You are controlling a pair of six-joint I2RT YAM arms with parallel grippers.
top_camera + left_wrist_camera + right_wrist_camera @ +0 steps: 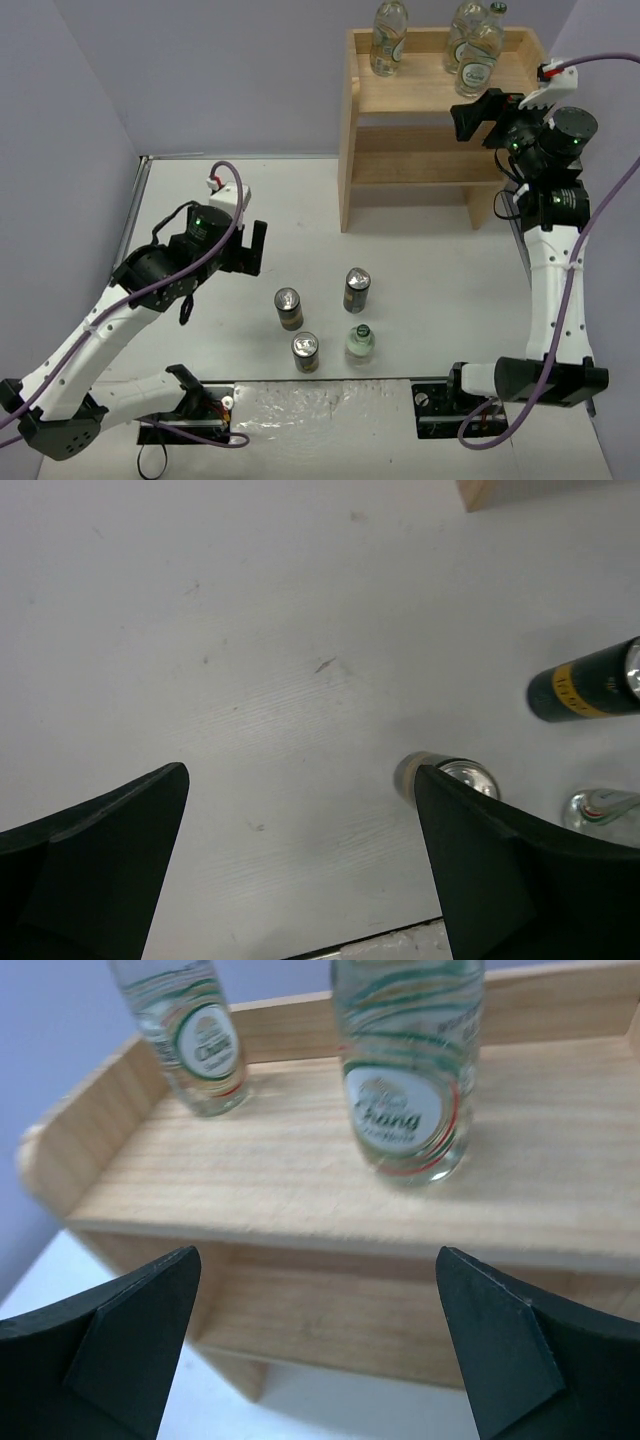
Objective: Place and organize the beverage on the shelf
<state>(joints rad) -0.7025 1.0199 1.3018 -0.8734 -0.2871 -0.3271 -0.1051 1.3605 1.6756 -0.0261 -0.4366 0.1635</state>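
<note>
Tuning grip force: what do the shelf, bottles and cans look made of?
Shelf: pale wood, visible grain, matte, seemingly unvarnished.
Bottles: clear and glossy, glass or hard plastic, cannot tell; printed labels.
Cans: likely metal, dark printed body, shiny silver top.

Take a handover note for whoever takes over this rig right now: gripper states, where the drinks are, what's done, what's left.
Left gripper: open, empty, above the white table, near the cans.
Right gripper: open, empty, in front of the top tier of the light wooden two-tier shelf.
Done: three clear bottles with pale-green labels stand on the top tier.
Left: three slim dark cans with silver tops and one more clear bottle stand on the table, not yet shelved.
</note>
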